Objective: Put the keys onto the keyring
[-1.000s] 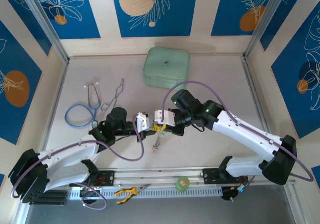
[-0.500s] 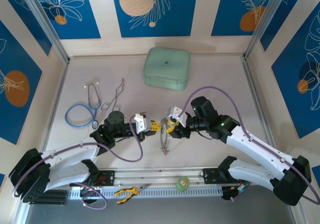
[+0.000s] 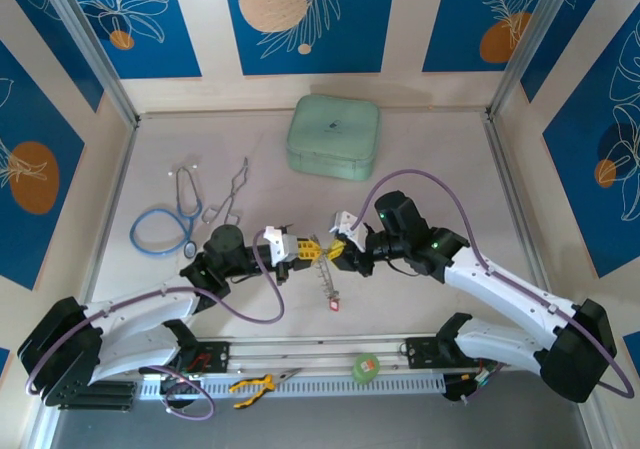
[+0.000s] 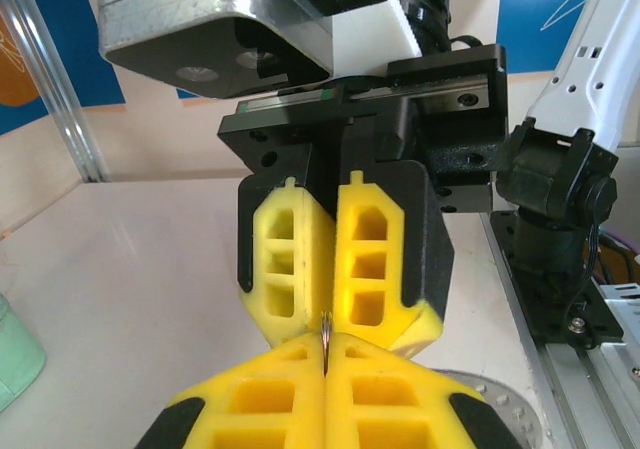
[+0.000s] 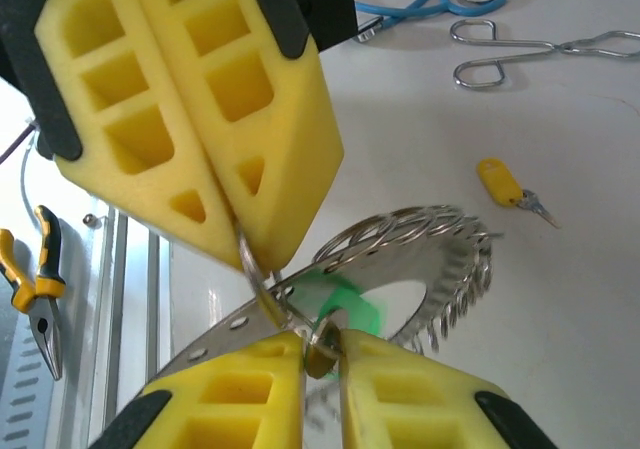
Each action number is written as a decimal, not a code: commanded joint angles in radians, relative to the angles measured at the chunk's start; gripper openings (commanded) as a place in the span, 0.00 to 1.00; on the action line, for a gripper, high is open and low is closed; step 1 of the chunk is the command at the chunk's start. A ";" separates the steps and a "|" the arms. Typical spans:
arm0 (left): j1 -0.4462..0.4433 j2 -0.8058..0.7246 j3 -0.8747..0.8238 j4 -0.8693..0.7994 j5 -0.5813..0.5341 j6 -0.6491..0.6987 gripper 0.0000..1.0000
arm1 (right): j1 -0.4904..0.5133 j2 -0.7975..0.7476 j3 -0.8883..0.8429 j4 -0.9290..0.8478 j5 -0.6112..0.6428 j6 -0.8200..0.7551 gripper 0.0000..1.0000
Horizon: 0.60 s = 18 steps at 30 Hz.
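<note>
Well, left tool (image 5: 245, 244) clenched on the keyring (image 5: 430, 224); right tool (image 5: 320, 344) grip unclear, so one tug could yank it free.

Three keys are in sight: one yellow key (image 5: 500, 182), one green key (image 5: 345, 304) and one red key (image 3: 333, 306). There is one keyring (image 5: 420, 259), one stethoscope (image 3: 132, 233), one pair of tongs (image 5: 575, 44), one pair of pliers (image 3: 250, 384), one tape roll (image 3: 361, 370) and one green case (image 3: 333, 137).
</note>
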 commanded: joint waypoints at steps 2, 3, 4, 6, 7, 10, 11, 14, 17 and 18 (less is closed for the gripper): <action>-0.002 0.008 -0.009 0.123 0.030 -0.040 0.00 | 0.003 0.020 -0.015 0.063 -0.084 0.027 0.12; -0.002 0.011 -0.010 0.137 0.028 -0.045 0.00 | 0.004 0.025 -0.015 0.068 -0.089 0.026 0.10; -0.002 0.014 -0.014 0.151 0.027 -0.049 0.00 | 0.003 0.033 -0.015 0.068 -0.095 0.025 0.08; -0.002 0.019 -0.015 0.169 0.022 -0.052 0.00 | 0.004 0.041 -0.015 0.068 -0.102 0.022 0.06; -0.002 0.020 -0.014 0.173 0.021 -0.051 0.00 | 0.002 0.044 -0.013 0.067 -0.105 0.023 0.06; -0.002 0.024 -0.014 0.174 0.018 -0.045 0.00 | 0.000 0.037 -0.012 0.056 -0.105 0.018 0.08; -0.002 0.024 -0.014 0.171 0.016 -0.042 0.00 | -0.001 0.031 -0.016 0.052 -0.094 0.018 0.13; -0.003 0.022 -0.019 0.174 0.014 -0.041 0.00 | -0.010 -0.004 -0.042 0.064 -0.069 0.023 0.31; -0.002 0.025 -0.021 0.186 0.014 -0.048 0.00 | -0.012 -0.038 -0.084 0.098 -0.067 0.016 0.37; -0.002 0.027 -0.022 0.190 0.014 -0.053 0.00 | -0.012 -0.047 -0.104 0.114 -0.064 0.010 0.38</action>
